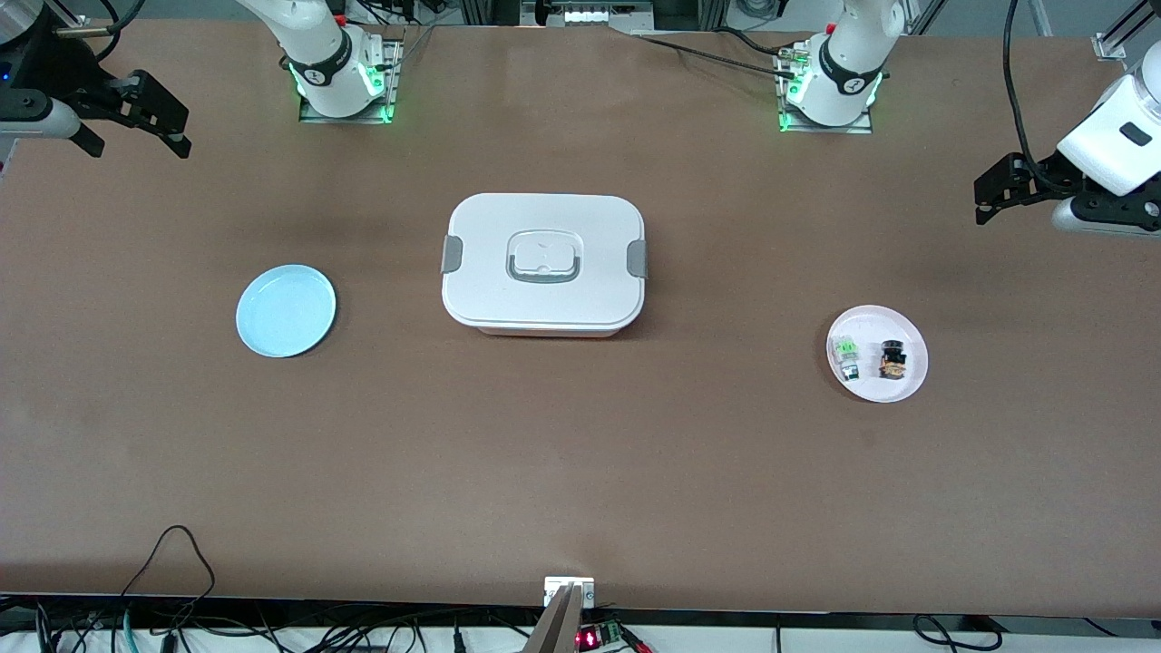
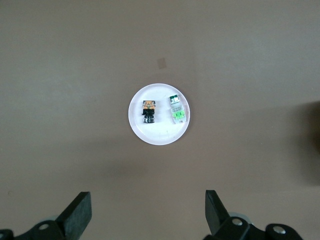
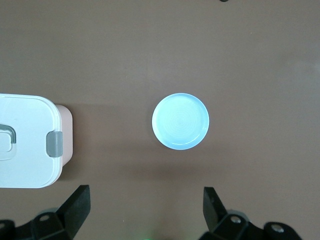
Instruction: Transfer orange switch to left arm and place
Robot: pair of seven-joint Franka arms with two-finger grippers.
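Note:
The orange switch point(image 1: 892, 360) lies on a small white plate point(image 1: 900, 325) toward the left arm's end of the table, beside a green-and-clear switch point(image 1: 846, 354). In the left wrist view the orange switch point(image 2: 148, 111) shows on that plate point(image 2: 160, 136). My left gripper point(image 1: 981, 204) is open and empty, up in the air over bare table near that plate; it also shows in its wrist view point(image 2: 148, 210). My right gripper point(image 1: 136, 145) is open and empty, high over the right arm's end of the table; it also shows in its wrist view point(image 3: 145, 207). The white box point(image 1: 544, 308) stands mid-table.
A light blue plate point(image 1: 286, 310) lies empty toward the right arm's end and shows in the right wrist view point(image 3: 180, 121), with the box point(image 3: 25, 165) beside it. Cables and a small fixture point(image 1: 569, 591) sit at the table edge nearest the front camera.

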